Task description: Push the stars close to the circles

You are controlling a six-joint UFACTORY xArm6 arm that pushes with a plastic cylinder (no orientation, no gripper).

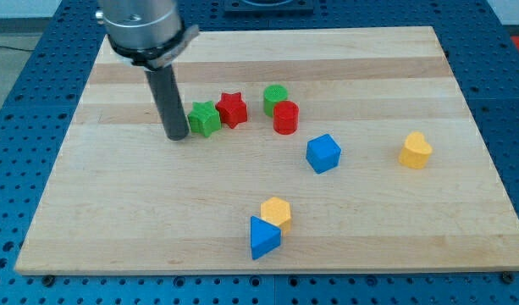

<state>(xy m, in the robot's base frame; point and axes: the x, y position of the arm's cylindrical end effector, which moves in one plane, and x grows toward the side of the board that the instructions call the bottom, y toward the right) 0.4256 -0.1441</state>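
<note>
My tip rests on the board just left of the green star, touching or nearly touching it. The red star sits right beside the green star on its right. The green circle and the red circle stand together a short gap to the right of the red star, the red one slightly lower and overlapping the green one in view.
A blue cube lies below and right of the circles. A yellow heart-like block is at the right. A yellow block and a blue triangle touch near the bottom. The wooden board has edges all round.
</note>
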